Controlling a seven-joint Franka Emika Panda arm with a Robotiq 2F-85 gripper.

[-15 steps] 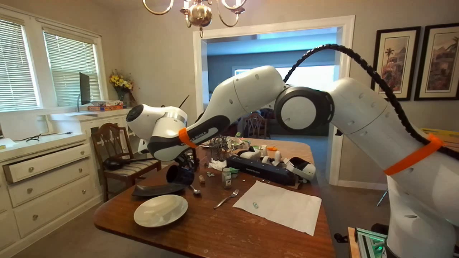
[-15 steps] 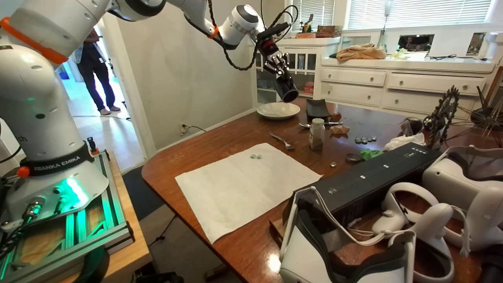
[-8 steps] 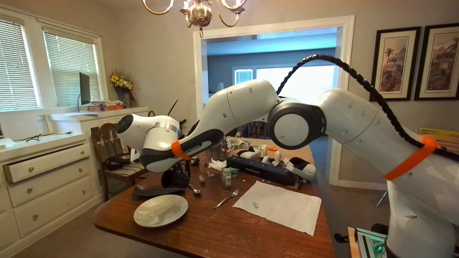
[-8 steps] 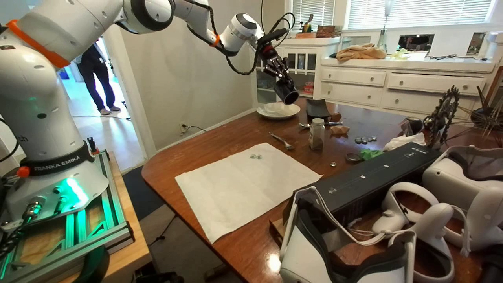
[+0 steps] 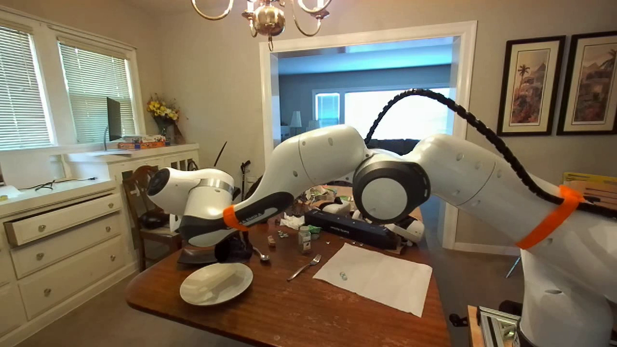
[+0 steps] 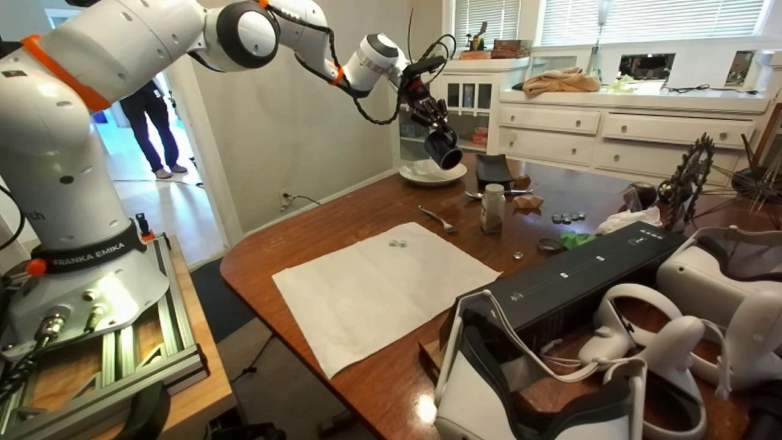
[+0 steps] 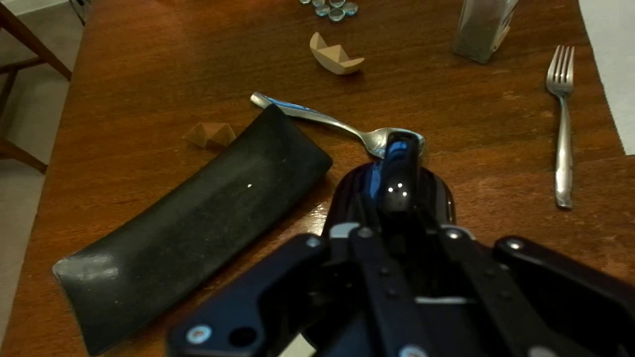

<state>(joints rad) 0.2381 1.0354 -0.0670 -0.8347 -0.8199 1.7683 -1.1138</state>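
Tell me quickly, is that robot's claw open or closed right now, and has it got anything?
Gripper: closed, holding a dark mug by its handle.

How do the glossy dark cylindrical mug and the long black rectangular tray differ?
The glossy dark cylindrical mug has a handle; the long black rectangular tray shows none.
The mug is held tilted in the black gripper; the tray lies on the brown wooden table.
The mug gives sharp reflections; the tray looks duller.
Shared: both are dark.
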